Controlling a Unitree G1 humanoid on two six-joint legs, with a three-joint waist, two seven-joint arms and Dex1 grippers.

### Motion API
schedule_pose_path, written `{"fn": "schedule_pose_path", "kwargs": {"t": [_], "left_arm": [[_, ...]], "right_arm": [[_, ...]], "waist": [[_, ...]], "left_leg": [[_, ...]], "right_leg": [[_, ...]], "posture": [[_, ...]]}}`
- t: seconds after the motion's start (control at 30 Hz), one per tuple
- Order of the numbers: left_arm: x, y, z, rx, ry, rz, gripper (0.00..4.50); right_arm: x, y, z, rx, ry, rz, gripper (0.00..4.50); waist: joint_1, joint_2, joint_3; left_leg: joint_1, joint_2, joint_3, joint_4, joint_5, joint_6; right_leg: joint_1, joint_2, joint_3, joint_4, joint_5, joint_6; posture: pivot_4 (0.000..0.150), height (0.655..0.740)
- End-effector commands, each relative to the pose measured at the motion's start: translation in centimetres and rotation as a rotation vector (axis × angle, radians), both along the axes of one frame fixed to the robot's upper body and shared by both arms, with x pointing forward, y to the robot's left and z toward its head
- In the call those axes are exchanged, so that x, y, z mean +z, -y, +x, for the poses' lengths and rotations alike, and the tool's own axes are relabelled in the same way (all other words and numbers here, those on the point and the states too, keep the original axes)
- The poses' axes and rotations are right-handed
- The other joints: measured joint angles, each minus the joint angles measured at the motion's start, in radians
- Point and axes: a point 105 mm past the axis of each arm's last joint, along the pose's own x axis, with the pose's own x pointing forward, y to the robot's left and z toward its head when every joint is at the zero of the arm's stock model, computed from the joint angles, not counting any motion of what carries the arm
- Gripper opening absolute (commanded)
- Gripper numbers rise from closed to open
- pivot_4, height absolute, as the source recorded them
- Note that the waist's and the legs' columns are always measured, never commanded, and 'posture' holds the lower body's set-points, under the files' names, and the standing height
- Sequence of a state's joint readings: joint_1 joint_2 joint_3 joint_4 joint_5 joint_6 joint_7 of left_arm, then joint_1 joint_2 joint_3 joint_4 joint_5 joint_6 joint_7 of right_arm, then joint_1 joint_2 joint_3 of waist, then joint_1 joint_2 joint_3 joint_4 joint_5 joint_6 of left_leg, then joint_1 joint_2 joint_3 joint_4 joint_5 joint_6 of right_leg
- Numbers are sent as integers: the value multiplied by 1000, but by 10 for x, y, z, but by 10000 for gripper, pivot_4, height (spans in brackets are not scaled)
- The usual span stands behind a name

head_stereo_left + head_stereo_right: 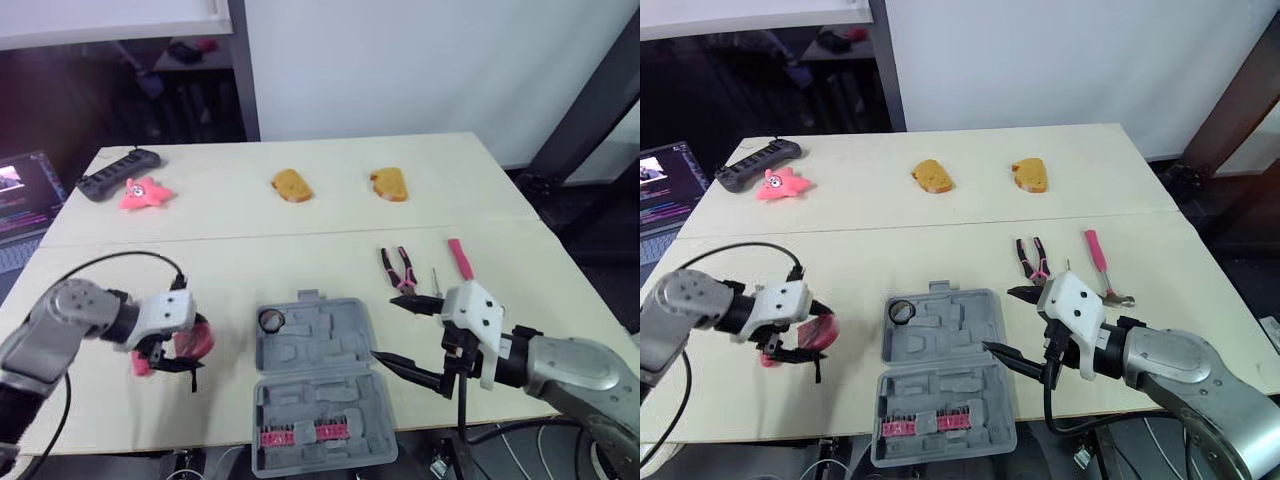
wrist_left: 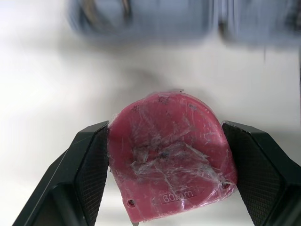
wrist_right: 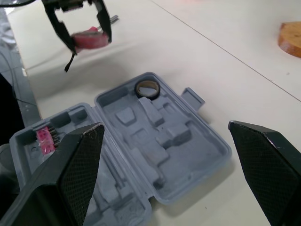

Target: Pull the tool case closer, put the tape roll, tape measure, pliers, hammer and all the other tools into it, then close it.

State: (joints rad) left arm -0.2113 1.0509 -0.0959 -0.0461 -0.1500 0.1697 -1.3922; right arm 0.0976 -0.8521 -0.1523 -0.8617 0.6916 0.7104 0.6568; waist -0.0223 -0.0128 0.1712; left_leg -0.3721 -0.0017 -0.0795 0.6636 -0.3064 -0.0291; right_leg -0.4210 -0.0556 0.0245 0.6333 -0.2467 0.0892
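Observation:
The grey tool case (image 1: pixel 330 395) lies open near the table's front edge, with the black tape roll (image 1: pixel 271 320) in a pocket of its far half. Left of the case, my left gripper (image 1: pixel 180 350) is shut on the red tape measure (image 2: pixel 169 160), which is wrapped in clear film. My right gripper (image 1: pixel 388 328) stands open at the case's right edge with nothing between its fingers. The pink-handled pliers (image 1: pixel 399 267) and the pink-handled hammer (image 1: pixel 460 258) lie on the table beyond it, with a small metal bit (image 1: pixel 435 280) between them.
Red bit holders (image 1: pixel 300 433) sit in the case's near half. Far back lie two bread pieces (image 1: pixel 291 185) (image 1: pixel 389 184), a pink star toy (image 1: pixel 145 193) and a black power strip (image 1: pixel 118 172). A laptop (image 1: pixel 20 205) stands off the table's left edge.

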Motion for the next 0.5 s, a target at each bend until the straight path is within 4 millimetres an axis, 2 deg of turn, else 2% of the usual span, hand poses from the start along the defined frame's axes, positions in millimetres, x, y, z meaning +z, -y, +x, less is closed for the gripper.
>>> {"fn": "schedule_pose_path", "kwargs": {"t": [0.03,0.17,0.33,0.43,0.5], "left_arm": [[3,1,-3,-13,-13,-2,32062],[4,12,-1,-52,9,-15,32062],[29,51,13,-211,103,-17,32062],[39,73,17,-262,141,-42,32062],[41,94,16,-322,162,-64,32062]], "right_arm": [[8,-4,-1,26,42,11,45000],[6,-2,0,21,33,-4,45000],[0,-2,9,-14,-63,-8,45000],[-11,-7,17,-56,-204,14,45000],[-15,-20,20,-41,-375,100,45000]], "waist": [[-1,0,0],[8,0,0],[22,-2,1],[12,-1,1],[2,-1,1]], "left_leg": [[0,0,0,0,0,0],[0,1,-1,0,0,0],[-2,0,-2,3,0,0],[-1,0,-1,3,0,0],[-1,0,-2,2,0,0]], "right_leg": [[0,0,0,1,0,0],[0,2,0,1,0,0],[1,1,0,0,0,0],[1,1,0,0,0,0],[1,2,0,1,0,0]], "posture": [[1500,7400],[1500,7400],[1500,7400],[1500,7400],[1500,7400]]}}
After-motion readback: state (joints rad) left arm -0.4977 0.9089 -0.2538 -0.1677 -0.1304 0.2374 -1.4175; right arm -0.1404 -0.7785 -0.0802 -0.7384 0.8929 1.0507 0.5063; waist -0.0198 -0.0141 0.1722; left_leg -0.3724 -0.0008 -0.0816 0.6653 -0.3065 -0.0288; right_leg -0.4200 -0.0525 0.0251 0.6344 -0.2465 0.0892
